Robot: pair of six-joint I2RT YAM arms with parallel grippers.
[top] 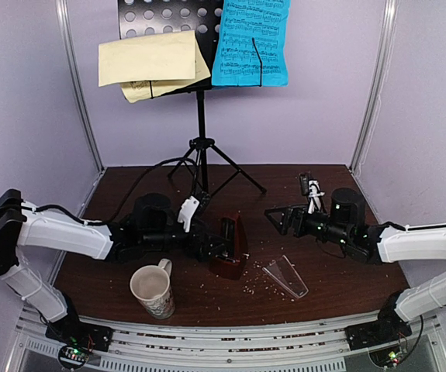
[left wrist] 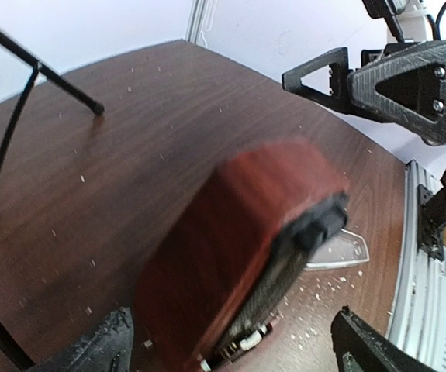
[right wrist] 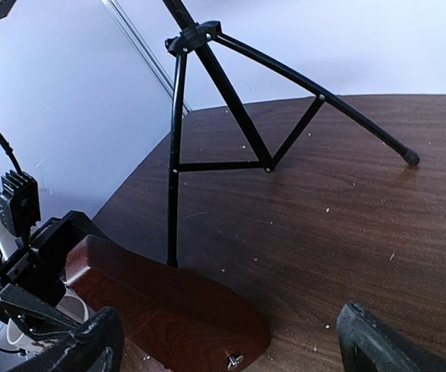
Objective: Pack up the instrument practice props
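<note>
High rear overview; two low, close, opposed wrist views, both on metronome (left wrist: 238, 232).

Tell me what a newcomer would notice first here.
The black stand at the back draws the eye first, with a blue sheet and yellow sheets on its desk. Mid-table, the red-brown metronome sits between the open fingers of the left gripper, and a clear cover lies to its right.

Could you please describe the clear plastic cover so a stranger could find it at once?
From the black music stand at the back of the table, come forward to the red-brown metronome. Just right of it lies the clear plastic cover: the only see-through thing, unlike the opaque cream mug.
</note>
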